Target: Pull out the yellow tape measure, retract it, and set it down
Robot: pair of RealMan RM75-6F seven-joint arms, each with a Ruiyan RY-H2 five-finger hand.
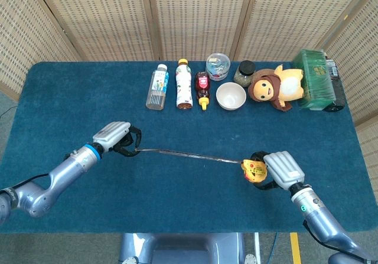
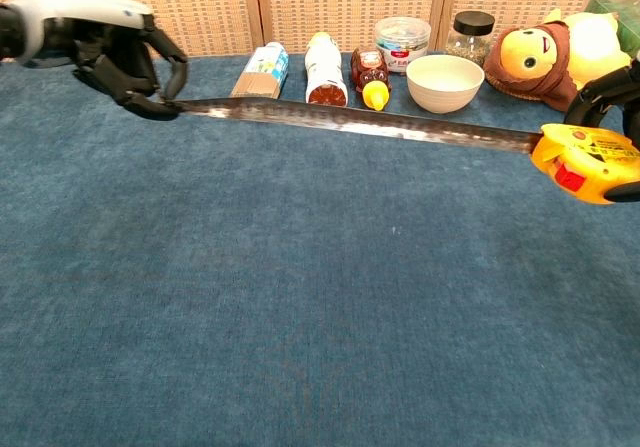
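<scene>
Head view: at lower right, the right hand point(image 1: 282, 169) grips the yellow plastic tape measure case point(image 1: 253, 172); at centre left, the left hand point(image 1: 116, 137) pinches the steel blade point(image 1: 189, 155).

Chest view: the blade spans the frame above the blue-clothed table point(image 2: 300, 317). A slipped pinch could whip it back.

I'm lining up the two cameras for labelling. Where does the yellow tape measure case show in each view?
Head view: yellow tape measure case lies lower right, held by the right hand.
Chest view: the case sits at the right edge, mid-height.
Shared landmark: the white bowl at the table's back.
</scene>
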